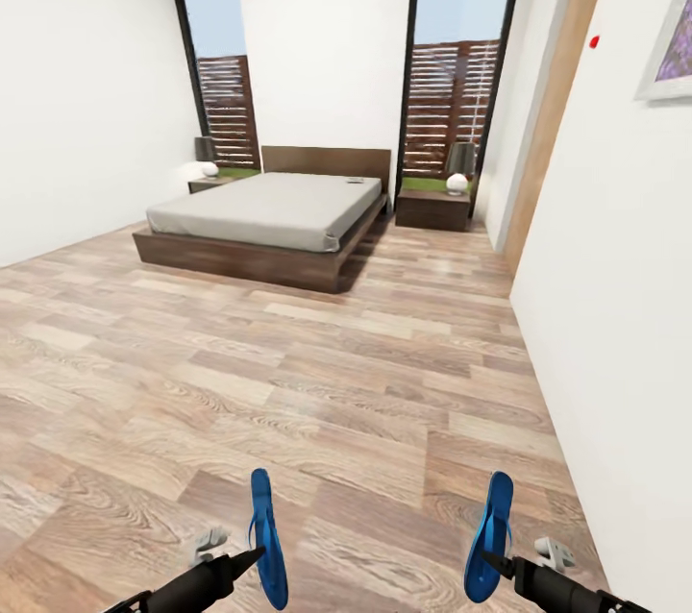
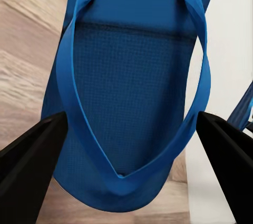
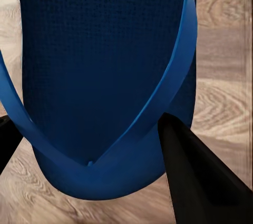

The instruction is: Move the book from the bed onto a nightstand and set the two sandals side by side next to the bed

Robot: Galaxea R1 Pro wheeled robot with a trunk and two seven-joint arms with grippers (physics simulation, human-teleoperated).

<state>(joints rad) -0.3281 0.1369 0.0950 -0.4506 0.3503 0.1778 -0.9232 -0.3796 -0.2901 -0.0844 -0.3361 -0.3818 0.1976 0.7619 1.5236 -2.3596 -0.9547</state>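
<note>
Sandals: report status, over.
Left claw shut on left sandal; right claw shut on right sandal. Bed ahead. Floor between open.

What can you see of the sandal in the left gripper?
The left sandal is a bright blue, thin, flat flip-flop with a finely textured footbed and a smooth Y-shaped strap. It is held on edge above the wood floor, pointing away from the robot, clamped in the left gripper, whose black fingers flank its toe end.

Head view faces the distant bed (image 1: 264, 209); wrist views press close on sandals (image 2: 132, 76).
</note>
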